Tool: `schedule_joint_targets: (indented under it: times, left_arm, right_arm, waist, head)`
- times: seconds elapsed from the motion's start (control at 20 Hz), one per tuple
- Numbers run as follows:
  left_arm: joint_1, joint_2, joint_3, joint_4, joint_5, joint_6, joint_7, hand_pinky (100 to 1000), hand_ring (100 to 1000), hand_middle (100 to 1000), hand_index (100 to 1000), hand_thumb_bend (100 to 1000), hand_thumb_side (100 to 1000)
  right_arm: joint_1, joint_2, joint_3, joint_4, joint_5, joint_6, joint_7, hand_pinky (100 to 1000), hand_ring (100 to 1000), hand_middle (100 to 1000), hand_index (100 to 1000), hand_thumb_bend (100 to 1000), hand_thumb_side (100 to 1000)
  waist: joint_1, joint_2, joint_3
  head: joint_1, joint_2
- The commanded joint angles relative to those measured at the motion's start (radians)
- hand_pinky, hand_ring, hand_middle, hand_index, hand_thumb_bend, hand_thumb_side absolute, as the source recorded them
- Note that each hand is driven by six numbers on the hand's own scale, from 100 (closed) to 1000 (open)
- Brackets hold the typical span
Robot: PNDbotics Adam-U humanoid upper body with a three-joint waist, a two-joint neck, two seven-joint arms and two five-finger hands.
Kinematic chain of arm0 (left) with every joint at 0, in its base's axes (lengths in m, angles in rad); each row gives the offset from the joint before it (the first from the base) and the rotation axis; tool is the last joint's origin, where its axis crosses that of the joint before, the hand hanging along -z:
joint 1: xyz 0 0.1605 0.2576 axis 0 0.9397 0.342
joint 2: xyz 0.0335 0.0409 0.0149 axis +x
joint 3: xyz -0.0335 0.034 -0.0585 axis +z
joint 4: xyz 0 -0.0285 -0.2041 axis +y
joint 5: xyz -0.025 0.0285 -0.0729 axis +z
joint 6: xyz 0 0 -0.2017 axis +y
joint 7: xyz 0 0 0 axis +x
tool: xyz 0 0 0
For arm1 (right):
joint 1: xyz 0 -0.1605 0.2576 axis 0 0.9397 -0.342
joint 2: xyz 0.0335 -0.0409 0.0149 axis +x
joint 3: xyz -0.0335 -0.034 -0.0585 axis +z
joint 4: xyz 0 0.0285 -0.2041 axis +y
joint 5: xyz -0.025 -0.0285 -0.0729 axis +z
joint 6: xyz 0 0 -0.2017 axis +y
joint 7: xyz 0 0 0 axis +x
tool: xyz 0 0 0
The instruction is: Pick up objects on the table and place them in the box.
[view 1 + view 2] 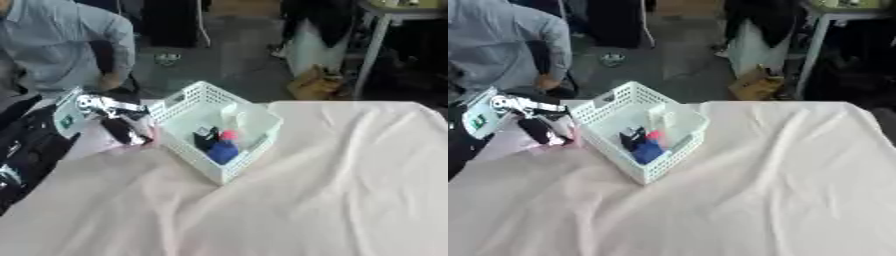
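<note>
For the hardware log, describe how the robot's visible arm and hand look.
Only the left arm shows, entering from the left edge: a bulky black forearm with a pale, greenish-marked panel near the wrist. The left hand has shiny silver metal segments at its base and dark, black fingers. No right arm or hand appears in either view.

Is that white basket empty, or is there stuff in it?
Not empty: the white basket holds a blue thing, a pink one and a dark one.

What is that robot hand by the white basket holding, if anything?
Cannot be told: the left robot hand sits beside the white basket, its dark fingers blurred. No right hand shows.
</note>
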Motion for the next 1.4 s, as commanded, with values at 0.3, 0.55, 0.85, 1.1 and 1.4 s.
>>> schedule_joint_targets:
  times: [0.3, 0.55, 0.85, 1.1, 1.4]
  left_arm:
    - [-0.072, 0.032, 0.020, -0.039, 0.008, -0.057, 0.010, 100, 100, 100, 157, 232, 138]
    - [-0.138, 0.007, 0.030, -0.076, 0.022, -0.048, 0.043, 100, 100, 100, 157, 223, 100]
    - [-0.222, -0.038, 0.039, -0.099, 0.021, -0.043, 0.090, 100, 100, 100, 157, 238, 100]
    - [-0.285, -0.100, 0.050, -0.068, -0.023, -0.065, 0.165, 100, 100, 100, 159, 246, 100]
    - [-0.318, -0.190, 0.060, 0.019, -0.139, -0.119, 0.316, 100, 100, 100, 159, 270, 100]
  right_arm:
    - [-0.019, -0.010, 0.003, -0.015, -0.009, -0.002, 0.006, 825, 873, 751, 772, 100, 951]
    - [-0.020, -0.008, 0.005, -0.015, -0.012, -0.001, 0.008, 825, 873, 752, 772, 100, 954]
    - [-0.020, -0.005, 0.006, -0.015, -0.014, 0.000, 0.008, 825, 873, 751, 771, 100, 949]
    - [-0.021, 0.000, 0.007, -0.015, -0.017, 0.003, 0.011, 825, 874, 751, 771, 100, 946]
    - [-0.023, 0.007, 0.008, -0.015, -0.020, 0.004, 0.013, 825, 874, 751, 771, 100, 942]
  waist:
    - [0.013, -0.031, 0.002]
    - [0.012, -0.033, 0.000]
    - [0.013, -0.035, -0.009]
    - [0.014, -0.034, -0.019]
    - [0.015, -0.029, -0.033]
  head:
    - [0.003, 0.001]
    - [0.007, -0.004]
    - [0.014, -0.008]
    - [0.016, -0.016]
    - [0.018, -0.024]
